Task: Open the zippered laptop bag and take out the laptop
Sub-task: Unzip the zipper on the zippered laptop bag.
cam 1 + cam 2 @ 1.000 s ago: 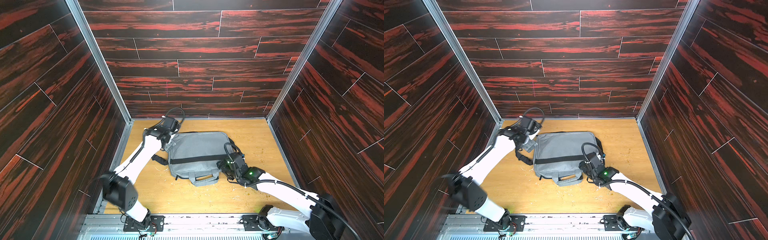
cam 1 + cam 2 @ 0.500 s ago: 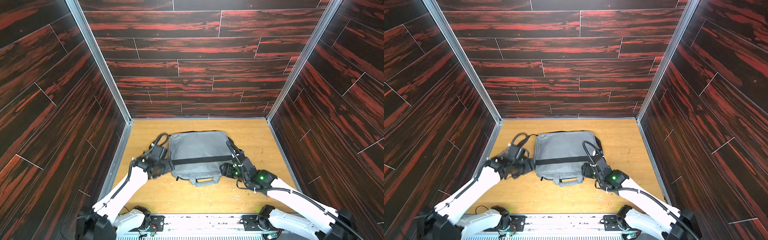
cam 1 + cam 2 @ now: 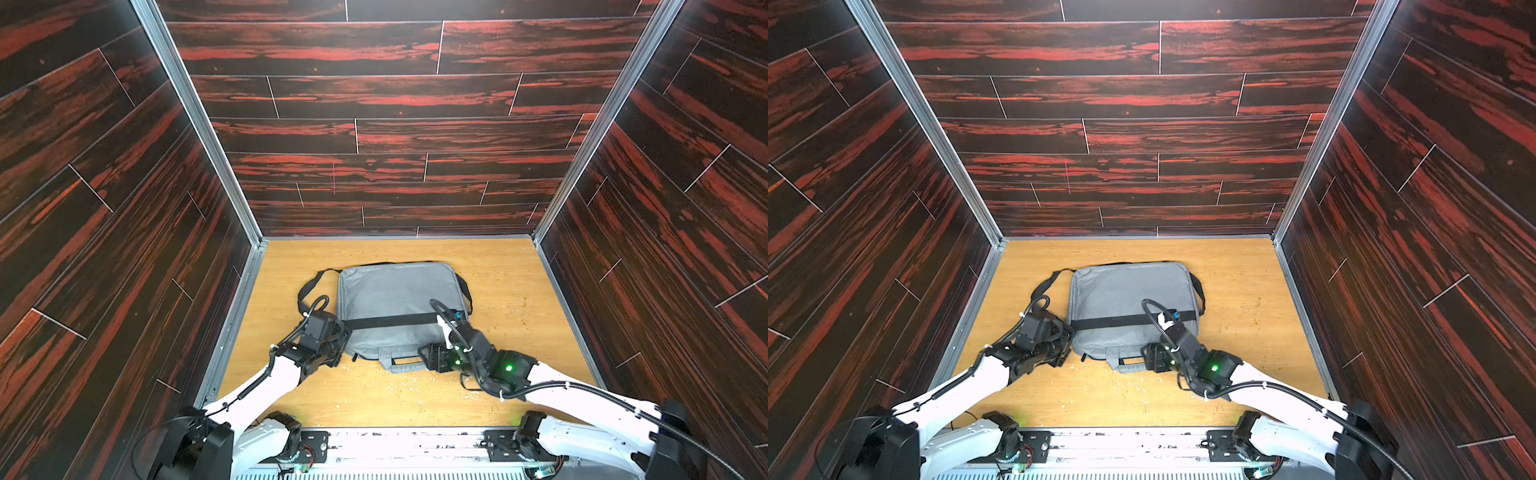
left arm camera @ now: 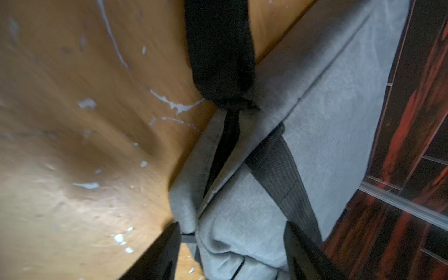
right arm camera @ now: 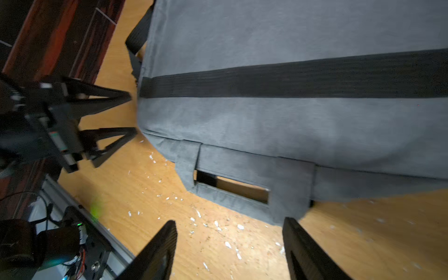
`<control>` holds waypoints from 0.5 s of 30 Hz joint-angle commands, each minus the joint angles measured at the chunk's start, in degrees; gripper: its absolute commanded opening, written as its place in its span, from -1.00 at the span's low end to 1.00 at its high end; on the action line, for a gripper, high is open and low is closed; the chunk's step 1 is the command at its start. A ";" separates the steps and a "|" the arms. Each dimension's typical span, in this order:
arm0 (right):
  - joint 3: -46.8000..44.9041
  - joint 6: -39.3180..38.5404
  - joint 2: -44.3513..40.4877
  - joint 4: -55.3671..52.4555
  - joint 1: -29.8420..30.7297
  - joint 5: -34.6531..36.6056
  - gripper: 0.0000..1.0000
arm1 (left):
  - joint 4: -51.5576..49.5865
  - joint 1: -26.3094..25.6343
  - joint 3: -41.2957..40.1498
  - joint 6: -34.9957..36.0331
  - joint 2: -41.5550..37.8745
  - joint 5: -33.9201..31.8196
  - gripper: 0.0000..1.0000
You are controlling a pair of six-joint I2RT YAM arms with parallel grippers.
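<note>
Down-frame the left gripper (image 3: 343, 338) had swung, jaws wide astride the lower-left corner of the zippered laptop bag (image 3: 399, 291); right gripper (image 3: 426, 358) stood wide, empty; zipper (image 4: 224, 150) looked shut; next called for finding its pull.

Three walls enclose the counter (image 3: 503, 274): a back wall (image 3: 374, 124) and two side walls (image 3: 83, 166), all clad in dark planks streaked red. Aluminium posts (image 3: 195, 120) mark the rear corners. The counter is pale yellow wood grain, scuffed, with white flecks (image 5: 228, 244) scattered just beside the right hand (image 5: 230, 221). A glare patch (image 4: 80, 194) shows near the left hand (image 4: 232, 225).
</note>
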 commanded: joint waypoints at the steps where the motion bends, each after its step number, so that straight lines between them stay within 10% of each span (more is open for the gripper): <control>1: -0.56 -1.14 2.77 7.60 2.03 -0.57 0.49 | 7.89 -0.27 -1.58 -5.17 2.53 1.99 0.34; 15: 1.16 -0.22 10.06 12.88 2.77 -6.50 0.49 | 5.05 -0.43 0.54 -0.72 6.31 3.97 -0.76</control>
